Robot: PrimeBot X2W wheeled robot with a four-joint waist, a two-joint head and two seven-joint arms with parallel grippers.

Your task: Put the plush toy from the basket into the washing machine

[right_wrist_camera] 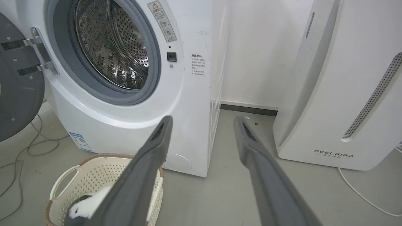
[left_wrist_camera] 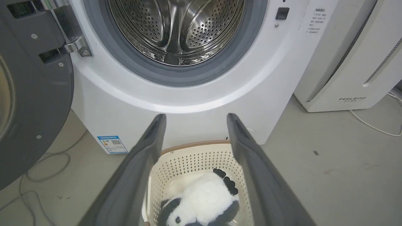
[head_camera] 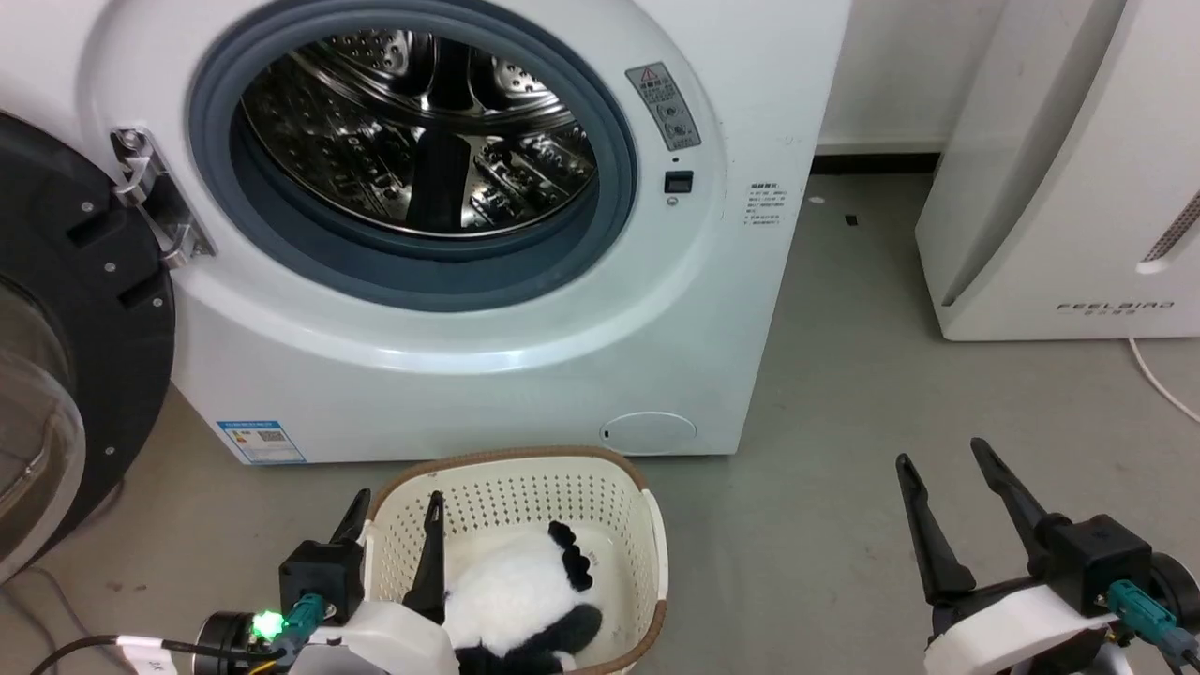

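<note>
1. The left claw [head_camera: 398,495] is open wide and holds nothing; in the head view one finger shows over the left edge of the basket [head_camera: 506,457] and the other over its inside.
2. The plush toy [head_camera: 511,591] lies in the basket, just to the right of that inner finger; I cannot tell if the finger touches its fur; in the left wrist view the toy shows low down between the two fingers.
3. The right claw [head_camera: 941,451] is open wide too and holds nothing; it is over the grey floor [head_camera: 844,375], well apart from the basket and the toy.
4. The basket sits on the floor just in front of the washing machine [head_camera: 469,375]; the round door [head_camera: 84,328] stands open on the left; the shiny drum [head_camera: 422,131] shows inside.
</note>
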